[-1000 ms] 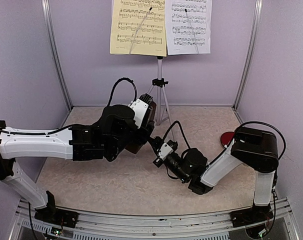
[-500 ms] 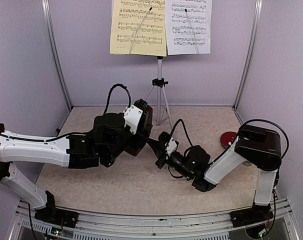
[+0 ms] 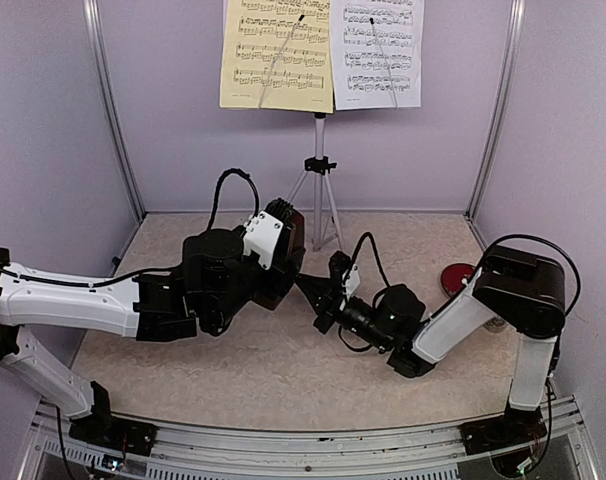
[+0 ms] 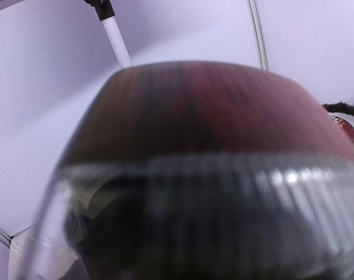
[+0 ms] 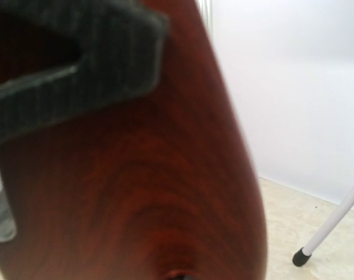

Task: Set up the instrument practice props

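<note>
The white tripod music stand (image 3: pixel 320 165) stands at the back wall. It carries a yellow sheet (image 3: pixel 276 55) and a white sheet (image 3: pixel 378 52) of music. The brown metronome (image 3: pixel 286 274) sits mid-table in my left gripper (image 3: pixel 289 262), which is shut on its sides. It fills the left wrist view (image 4: pixel 194 111). My right gripper (image 3: pixel 309 291) is shut, its tip against the metronome's right side. In the right wrist view the wood-grained metronome (image 5: pixel 136 192) fills the frame, with one dark finger (image 5: pixel 77 58) of the left gripper pressed on it.
A red round dish (image 3: pixel 453 277) lies at the right, just behind the right arm's elbow. A leg of the stand (image 5: pixel 326 230) with its black foot rests on the beige tabletop (image 3: pixel 233 370) close behind the metronome. Purple walls close in three sides.
My right gripper has turned against the metronome. My left gripper has stayed nearly in place, still holding the metronome.
</note>
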You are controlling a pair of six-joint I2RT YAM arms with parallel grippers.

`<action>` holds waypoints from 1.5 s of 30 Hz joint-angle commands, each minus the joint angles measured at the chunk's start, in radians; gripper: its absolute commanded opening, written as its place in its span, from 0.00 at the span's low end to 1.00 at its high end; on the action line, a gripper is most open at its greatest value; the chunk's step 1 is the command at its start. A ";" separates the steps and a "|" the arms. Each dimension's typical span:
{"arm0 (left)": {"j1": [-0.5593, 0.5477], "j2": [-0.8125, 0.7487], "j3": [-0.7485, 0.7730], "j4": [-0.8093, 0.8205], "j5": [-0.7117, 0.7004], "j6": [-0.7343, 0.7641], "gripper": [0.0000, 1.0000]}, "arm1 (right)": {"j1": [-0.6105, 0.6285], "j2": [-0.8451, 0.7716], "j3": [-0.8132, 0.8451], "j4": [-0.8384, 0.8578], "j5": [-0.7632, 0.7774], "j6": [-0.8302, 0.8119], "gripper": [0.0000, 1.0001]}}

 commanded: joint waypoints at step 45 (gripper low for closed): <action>0.229 0.232 -0.319 0.614 0.643 -0.226 0.93 | -0.163 -0.424 0.073 -0.781 -0.233 0.114 0.85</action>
